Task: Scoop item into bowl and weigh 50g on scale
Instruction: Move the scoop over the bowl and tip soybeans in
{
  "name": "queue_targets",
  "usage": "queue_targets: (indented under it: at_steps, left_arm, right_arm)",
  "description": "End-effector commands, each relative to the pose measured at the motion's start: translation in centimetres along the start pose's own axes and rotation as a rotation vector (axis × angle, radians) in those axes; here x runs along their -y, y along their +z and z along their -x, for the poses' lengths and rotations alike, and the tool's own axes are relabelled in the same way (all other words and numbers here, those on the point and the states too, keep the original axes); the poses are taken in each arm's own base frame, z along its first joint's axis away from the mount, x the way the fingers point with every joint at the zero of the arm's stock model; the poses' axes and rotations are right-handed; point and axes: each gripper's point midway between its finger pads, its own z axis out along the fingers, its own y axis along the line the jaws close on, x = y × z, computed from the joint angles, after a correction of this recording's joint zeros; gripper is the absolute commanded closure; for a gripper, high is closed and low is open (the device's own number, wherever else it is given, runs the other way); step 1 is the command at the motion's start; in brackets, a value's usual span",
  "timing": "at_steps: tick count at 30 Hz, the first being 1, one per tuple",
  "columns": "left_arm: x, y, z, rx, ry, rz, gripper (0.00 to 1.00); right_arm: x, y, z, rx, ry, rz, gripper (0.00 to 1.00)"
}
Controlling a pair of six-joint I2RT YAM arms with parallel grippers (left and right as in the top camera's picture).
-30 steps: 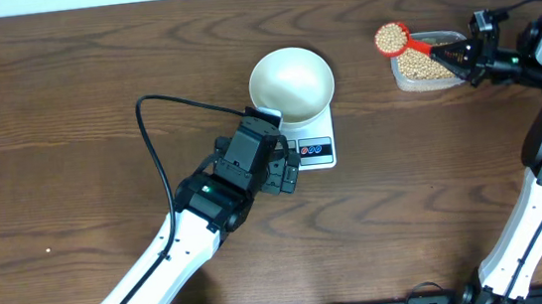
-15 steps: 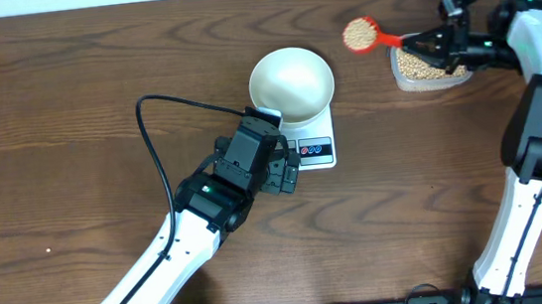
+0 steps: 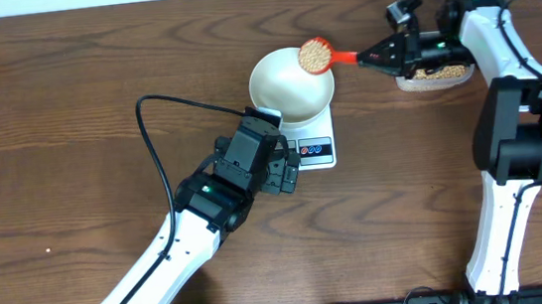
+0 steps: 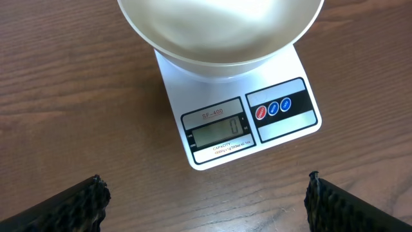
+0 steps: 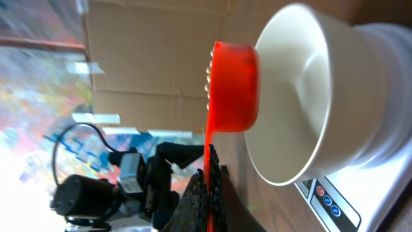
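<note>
The white bowl (image 3: pixel 290 83) sits empty on the white scale (image 3: pixel 312 140); both also show in the left wrist view, bowl (image 4: pixel 219 32) and scale (image 4: pixel 238 122), whose display reads 0. My right gripper (image 3: pixel 378 55) is shut on the handle of a red scoop (image 3: pixel 317 56) full of tan beans, held level over the bowl's right rim. In the right wrist view the scoop (image 5: pixel 233 87) hangs beside the bowl (image 5: pixel 309 96). My left gripper (image 4: pixel 205 200) is open and empty, just in front of the scale.
A clear plastic tub (image 3: pixel 433 74) of beans stands at the back right, under the right arm. The left arm's black cable (image 3: pixel 157 158) loops over the table left of the scale.
My right gripper has carried the loaded scoop left from above the tub to over the bowl's rim. The left arm has not moved.
</note>
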Motion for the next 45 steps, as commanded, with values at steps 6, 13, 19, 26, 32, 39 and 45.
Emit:
queue_targets:
  at_steps: [6, 13, 19, 26, 32, 39, 45]
  left_arm:
    - [-0.4, -0.1, 0.0, 0.003, 0.004, 0.016, 0.01]
    - [-0.4, -0.1, 0.0, 0.003, 0.004, 0.016, 0.01]
    - [-0.4, -0.1, 0.0, 0.003, 0.004, 0.016, 0.01]
    - [-0.4, -0.1, 0.0, 0.003, 0.004, 0.016, 0.01]
    - [-0.4, -0.1, 0.0, 0.003, 0.004, 0.016, 0.01]
    - [-0.4, -0.1, 0.0, 0.003, 0.004, 0.016, 0.01]
    - [-0.4, -0.1, 0.0, 0.003, 0.004, 0.016, 0.01]
  right_arm:
    - [1.0, 2.6, -1.2, -0.127, -0.086, -0.137, 0.99]
    - [1.7, 4.1, -1.5, -0.233, -0.173, -0.316, 0.99]
    - [2.1, 5.2, -1.0, -0.295, -0.240, -0.514, 0.99]
    - [1.9, 5.1, 1.2, -0.268, -0.292, -0.801, 0.99]
    - [1.6, 5.6, 1.7, -0.286, -0.375, -0.979, 0.99]
    - [1.8, 7.7, 1.0, -0.335, -0.466, -1.110, 0.99]
    - [-0.4, 7.7, 1.6, -0.261, -0.544, -1.308, 0.99]
